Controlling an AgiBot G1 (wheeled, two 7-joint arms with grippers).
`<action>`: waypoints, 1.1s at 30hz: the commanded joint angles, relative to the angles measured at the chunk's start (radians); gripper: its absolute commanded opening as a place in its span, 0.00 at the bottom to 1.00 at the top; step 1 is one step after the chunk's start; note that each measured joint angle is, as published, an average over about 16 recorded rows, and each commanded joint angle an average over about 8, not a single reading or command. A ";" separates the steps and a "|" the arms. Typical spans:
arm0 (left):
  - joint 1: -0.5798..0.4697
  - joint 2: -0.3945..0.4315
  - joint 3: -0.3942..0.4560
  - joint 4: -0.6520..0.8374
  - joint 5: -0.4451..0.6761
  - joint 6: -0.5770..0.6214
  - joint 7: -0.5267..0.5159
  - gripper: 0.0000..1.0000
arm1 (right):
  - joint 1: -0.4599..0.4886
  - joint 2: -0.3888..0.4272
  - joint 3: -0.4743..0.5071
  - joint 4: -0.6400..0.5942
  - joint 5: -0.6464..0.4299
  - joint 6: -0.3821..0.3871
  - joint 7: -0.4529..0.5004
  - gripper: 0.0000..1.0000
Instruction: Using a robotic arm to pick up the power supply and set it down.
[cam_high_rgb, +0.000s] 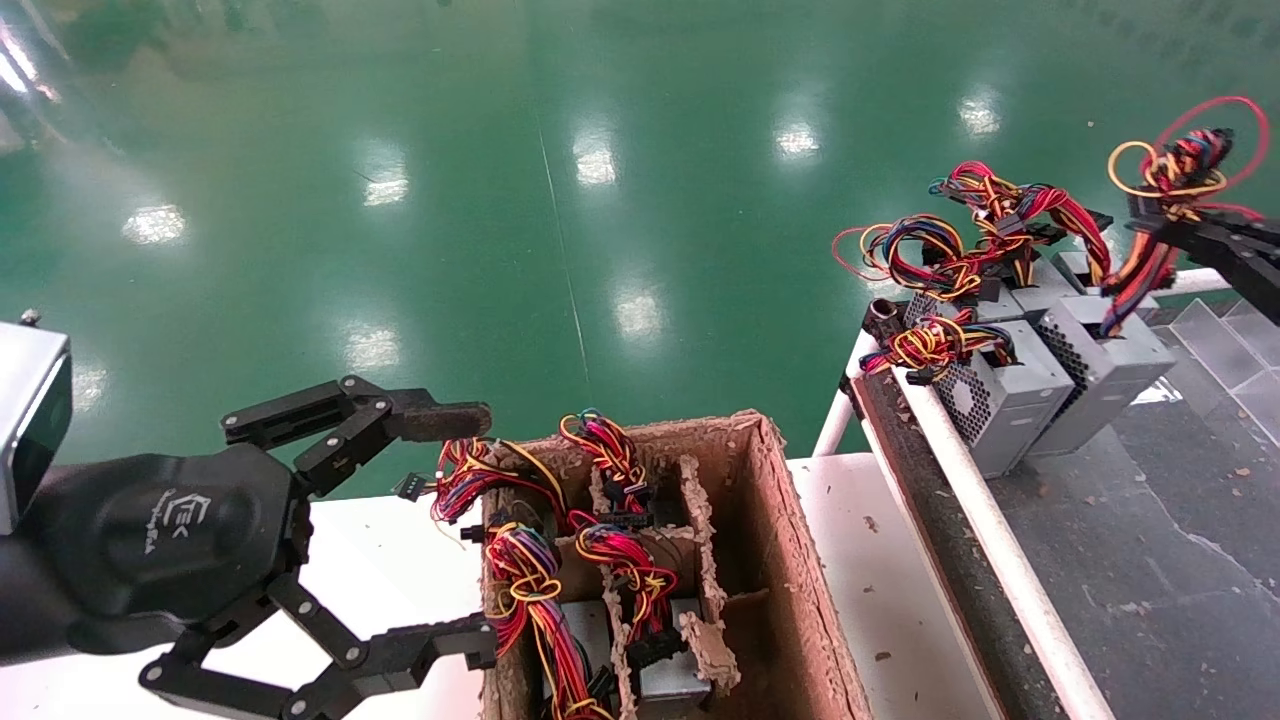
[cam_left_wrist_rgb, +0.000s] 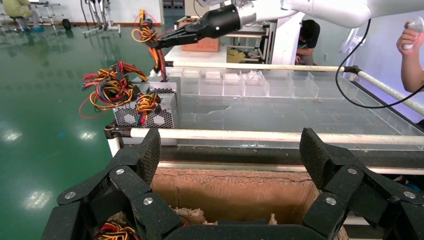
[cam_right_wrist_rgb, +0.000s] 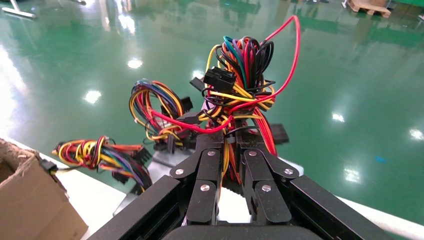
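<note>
My right gripper (cam_high_rgb: 1150, 222) is at the far right, shut on the red, yellow and black wire bundle (cam_right_wrist_rgb: 240, 95) of a grey power supply (cam_high_rgb: 1105, 365). That box stands tilted on the dark bench against two other power supplies (cam_high_rgb: 1000, 400); I cannot tell whether it rests or hangs. The left wrist view shows the right gripper (cam_left_wrist_rgb: 160, 42) above these boxes (cam_left_wrist_rgb: 145, 112). My left gripper (cam_high_rgb: 475, 530) is open and holds nothing, beside the brown cardboard box (cam_high_rgb: 790, 560), whose dividers hold more power supplies (cam_high_rgb: 670, 680). In its own wrist view the left gripper (cam_left_wrist_rgb: 230, 150) hangs over the cardboard wall (cam_left_wrist_rgb: 230, 192).
A white rail (cam_high_rgb: 980, 520) edges the dark bench (cam_high_rgb: 1150, 560). Clear plastic bins (cam_left_wrist_rgb: 240, 85) line its far side. The cardboard box stands on a white table (cam_high_rgb: 390, 570). Green floor lies beyond. A person's arm (cam_left_wrist_rgb: 412, 55) shows past the bench.
</note>
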 joint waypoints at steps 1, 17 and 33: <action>0.000 0.000 0.000 0.000 0.000 0.000 0.000 1.00 | 0.025 -0.018 -0.009 -0.018 -0.013 0.002 -0.004 0.69; 0.000 0.000 0.000 0.000 0.000 0.000 0.000 1.00 | 0.113 -0.054 -0.073 -0.133 -0.098 -0.058 -0.023 1.00; 0.000 0.000 0.000 0.000 -0.001 0.000 0.000 1.00 | 0.122 -0.046 -0.042 -0.116 -0.048 -0.112 -0.033 1.00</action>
